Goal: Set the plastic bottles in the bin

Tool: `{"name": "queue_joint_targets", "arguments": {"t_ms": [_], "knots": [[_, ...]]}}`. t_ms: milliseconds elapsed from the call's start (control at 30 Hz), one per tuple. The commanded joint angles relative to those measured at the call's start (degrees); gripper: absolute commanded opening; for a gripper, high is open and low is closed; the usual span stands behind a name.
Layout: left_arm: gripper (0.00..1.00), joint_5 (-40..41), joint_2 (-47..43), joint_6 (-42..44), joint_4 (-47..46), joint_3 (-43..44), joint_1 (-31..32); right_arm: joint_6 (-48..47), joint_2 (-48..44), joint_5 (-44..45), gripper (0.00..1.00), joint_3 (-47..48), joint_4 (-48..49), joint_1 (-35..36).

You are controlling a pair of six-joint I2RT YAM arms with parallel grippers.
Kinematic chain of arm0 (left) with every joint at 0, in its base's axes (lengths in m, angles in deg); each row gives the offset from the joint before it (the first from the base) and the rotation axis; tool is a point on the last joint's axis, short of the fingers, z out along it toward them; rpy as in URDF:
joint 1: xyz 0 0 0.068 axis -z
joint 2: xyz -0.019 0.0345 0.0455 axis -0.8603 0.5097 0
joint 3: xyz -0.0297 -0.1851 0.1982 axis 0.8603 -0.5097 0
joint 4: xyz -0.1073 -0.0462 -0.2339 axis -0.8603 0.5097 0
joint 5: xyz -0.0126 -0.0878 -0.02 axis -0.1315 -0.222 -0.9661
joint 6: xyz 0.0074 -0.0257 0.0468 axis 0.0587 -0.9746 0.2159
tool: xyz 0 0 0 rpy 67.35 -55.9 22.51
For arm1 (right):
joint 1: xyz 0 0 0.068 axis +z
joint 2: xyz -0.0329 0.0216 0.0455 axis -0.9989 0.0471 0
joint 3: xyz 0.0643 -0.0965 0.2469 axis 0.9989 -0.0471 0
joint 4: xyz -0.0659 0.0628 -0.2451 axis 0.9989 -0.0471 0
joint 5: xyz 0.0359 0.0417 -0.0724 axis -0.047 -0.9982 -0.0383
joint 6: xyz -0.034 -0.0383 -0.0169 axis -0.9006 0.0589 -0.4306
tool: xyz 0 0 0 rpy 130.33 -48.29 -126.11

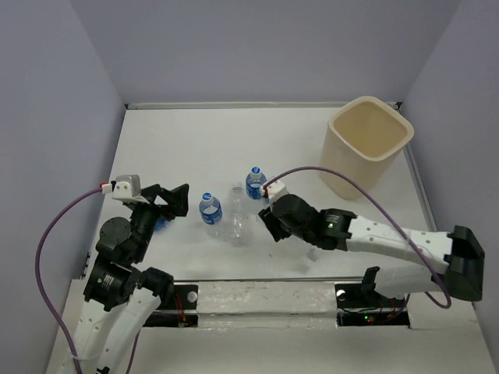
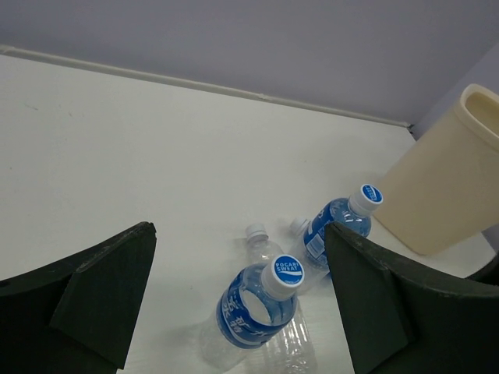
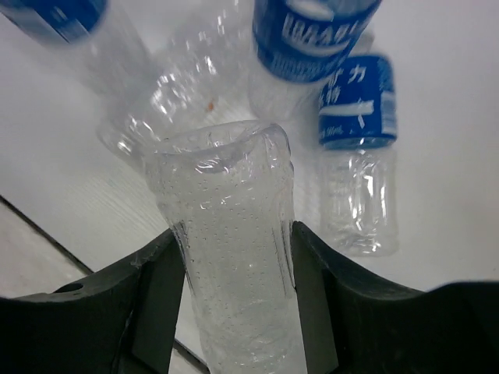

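Right tool pinched around plain bottle, seemingly gripped for lift to bin, upper right. Left tool gaped wide above labelled bottles, lower centre, likely lining up.

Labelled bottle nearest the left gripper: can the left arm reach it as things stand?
Probably yes: the left gripper is open and the labelled bottle sits just ahead of it, with nothing between them.
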Motion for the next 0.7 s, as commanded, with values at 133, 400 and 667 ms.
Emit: {"name": "queue_joint_targets", "arguments": {"t_ms": [133,400,667], "knots": [[0.99,-1.77,1.17,1.04,-3.17,-0.2,-0.44,-12.37,-16.64,16.39,0.39,14.08,16.04,-1.5],[0.98,-1.95,-0.67,0.95,-3.25,-0.55,-0.35,-25.41,-9.63,14.39,0.37,21.28,46.37,-34.16],[0.98,-2.74,-1.73,0.95,-3.52,-0.56,-0.18,-26.38,-2.33,11.76,0.37,22.18,56.51,-47.64]]}}
